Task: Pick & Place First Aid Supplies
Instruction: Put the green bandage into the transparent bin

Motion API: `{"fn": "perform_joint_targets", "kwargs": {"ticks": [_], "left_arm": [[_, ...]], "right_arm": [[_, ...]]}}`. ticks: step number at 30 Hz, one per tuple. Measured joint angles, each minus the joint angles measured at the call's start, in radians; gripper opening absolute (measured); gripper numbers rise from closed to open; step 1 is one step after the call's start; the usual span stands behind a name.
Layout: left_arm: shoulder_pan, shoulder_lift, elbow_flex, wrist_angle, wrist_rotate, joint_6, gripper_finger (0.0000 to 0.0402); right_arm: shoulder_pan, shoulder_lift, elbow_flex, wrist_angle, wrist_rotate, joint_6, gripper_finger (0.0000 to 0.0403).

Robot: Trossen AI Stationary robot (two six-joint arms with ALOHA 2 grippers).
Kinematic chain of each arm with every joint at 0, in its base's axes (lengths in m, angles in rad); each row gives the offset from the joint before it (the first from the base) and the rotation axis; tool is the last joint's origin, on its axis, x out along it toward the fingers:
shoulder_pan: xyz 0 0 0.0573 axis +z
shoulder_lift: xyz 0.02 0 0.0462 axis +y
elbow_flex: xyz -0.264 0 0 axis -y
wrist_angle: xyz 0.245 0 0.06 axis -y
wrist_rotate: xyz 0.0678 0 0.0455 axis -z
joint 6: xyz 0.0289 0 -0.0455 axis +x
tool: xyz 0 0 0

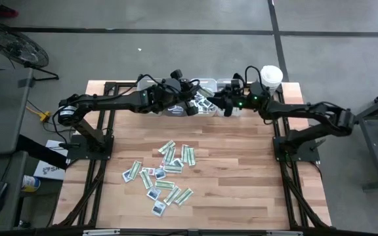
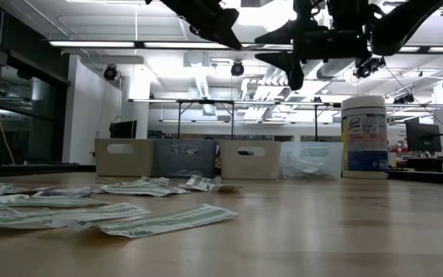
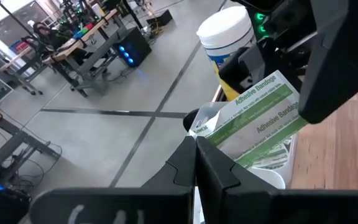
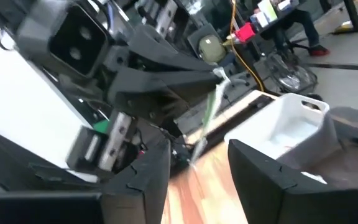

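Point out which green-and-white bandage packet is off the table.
The bandage packet pinched in the left gripper, up above the bins. All the other packets lie scattered flat on the wooden table.

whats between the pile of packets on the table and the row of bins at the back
Nothing: in the high view the stretch of table between the pile of packets and the row of bins is bare wood. Both arms hang above the bins, not over that stretch.
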Motion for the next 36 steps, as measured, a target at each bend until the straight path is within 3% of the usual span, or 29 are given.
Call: {"fn": "perform_joint_targets", "kwargs": {"ticks": [9,19,27,36], "left_arm": [[0.000,0.000,0.000,-0.001,0.004,0.000,0.0000],[0.000,0.000,0.000,0.000,0.006,0.000,0.0000],[0.000,0.000,0.000,-0.024,-0.015,0.001,0.0008],[0.001,-0.046,-0.001,-0.141,-0.171,0.002,0.0091]], "right_arm": [[0.000,0.024,0.000,0.075,0.010,0.014,0.0102],[0.000,0.024,0.000,0.100,0.018,-0.019,0.0006],[-0.004,0.024,0.000,0.074,0.013,-0.042,0.0002],[-0.046,0.022,0.000,-0.015,0.006,-0.042,0.0001]]}}
